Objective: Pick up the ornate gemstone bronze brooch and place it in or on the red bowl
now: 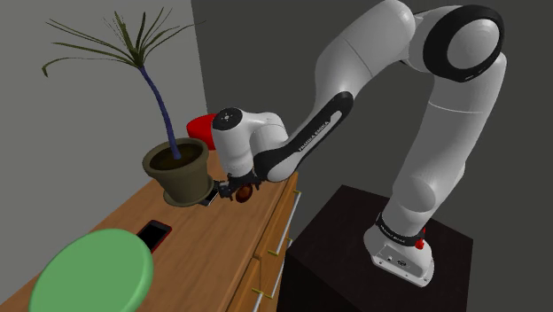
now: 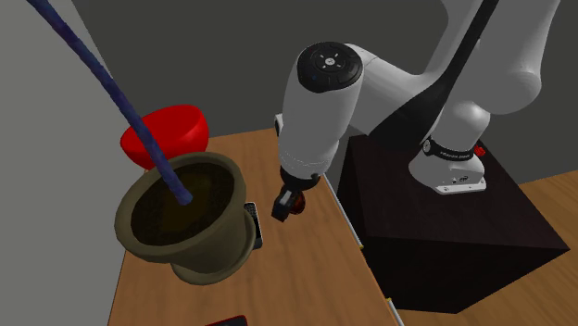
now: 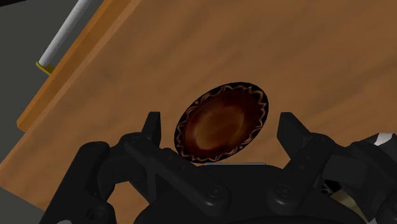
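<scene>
Jaws open, gripping nothing; brooch (image 3: 222, 123) centred between them on worktop (image 3: 318, 57). Best I close evenly, then lift straight.

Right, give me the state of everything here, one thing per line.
jaws: open, either side of the brooch, not touching it.
brooch: lying on the wooden top, not gripped.
red bowl: upright, no brooch in it.
plant pot: upright.
drawers: shut.
</scene>
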